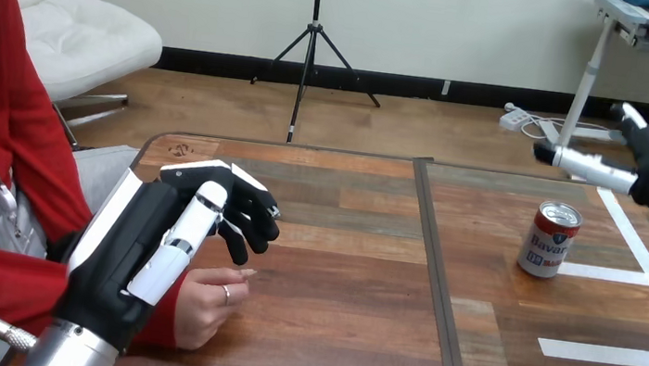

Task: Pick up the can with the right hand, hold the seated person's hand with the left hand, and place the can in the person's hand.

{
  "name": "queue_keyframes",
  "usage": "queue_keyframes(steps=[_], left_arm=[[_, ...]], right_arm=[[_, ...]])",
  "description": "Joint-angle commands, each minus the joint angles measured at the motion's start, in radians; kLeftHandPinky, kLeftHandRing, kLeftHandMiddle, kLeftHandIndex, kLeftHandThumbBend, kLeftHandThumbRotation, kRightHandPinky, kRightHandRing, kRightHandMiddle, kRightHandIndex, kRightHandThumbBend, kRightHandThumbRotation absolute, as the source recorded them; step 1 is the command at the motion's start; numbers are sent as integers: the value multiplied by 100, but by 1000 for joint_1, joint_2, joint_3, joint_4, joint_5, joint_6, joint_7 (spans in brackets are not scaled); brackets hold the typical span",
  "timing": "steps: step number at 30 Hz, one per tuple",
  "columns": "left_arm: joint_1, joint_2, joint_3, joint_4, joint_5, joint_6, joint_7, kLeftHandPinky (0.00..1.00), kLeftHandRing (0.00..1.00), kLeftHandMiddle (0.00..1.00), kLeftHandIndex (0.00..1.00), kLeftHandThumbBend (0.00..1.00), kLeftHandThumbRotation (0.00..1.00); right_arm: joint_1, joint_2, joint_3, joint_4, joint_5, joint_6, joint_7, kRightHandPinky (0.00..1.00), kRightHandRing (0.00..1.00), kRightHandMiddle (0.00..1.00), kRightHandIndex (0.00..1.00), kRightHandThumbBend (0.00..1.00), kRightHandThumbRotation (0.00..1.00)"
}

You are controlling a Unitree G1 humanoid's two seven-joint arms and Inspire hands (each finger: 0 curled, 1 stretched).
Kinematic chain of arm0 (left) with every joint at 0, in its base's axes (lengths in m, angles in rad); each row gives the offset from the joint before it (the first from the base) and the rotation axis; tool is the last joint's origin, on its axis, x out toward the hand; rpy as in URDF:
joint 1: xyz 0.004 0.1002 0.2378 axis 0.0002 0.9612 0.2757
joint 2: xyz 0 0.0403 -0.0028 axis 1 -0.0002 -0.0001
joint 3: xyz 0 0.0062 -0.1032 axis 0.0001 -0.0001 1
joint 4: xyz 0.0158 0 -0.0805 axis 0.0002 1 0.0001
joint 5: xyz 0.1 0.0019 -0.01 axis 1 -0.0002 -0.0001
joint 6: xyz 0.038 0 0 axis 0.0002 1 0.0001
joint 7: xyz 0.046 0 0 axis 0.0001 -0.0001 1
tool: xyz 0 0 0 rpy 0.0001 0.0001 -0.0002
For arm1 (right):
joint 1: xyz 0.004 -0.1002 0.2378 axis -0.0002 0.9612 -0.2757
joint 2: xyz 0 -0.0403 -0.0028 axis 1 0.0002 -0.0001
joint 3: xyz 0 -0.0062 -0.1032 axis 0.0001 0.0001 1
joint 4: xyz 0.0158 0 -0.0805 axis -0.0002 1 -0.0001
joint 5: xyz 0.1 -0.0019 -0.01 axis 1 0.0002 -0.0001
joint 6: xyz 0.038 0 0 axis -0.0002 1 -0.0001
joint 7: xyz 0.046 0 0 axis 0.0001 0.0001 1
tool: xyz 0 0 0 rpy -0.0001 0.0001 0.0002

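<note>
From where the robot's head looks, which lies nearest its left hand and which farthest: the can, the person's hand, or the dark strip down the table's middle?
Measured from the left hand in the head view:
1. The person's hand, right beside it at the table's left.
2. The dark strip, down the table's middle.
3. The can, upright on the table's right half.

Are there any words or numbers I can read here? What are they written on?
Can: dark lettering on a white band and white lettering on a blue patch below it. Both curve round the side and are too small to read whole.
Table: no words or numbers, just plain white tape lines.
Small dark mark near the table's far left corner: too small to read.
</note>
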Motion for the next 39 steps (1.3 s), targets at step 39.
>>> queue_keyframes(steps=[39], left_arm=[[-53,16,19,-37,-15,-10,-4,31,42,46,44,0,96]], right_arm=[[49,54,87,19,-35,46,-24,89,96,95,95,100,65]])
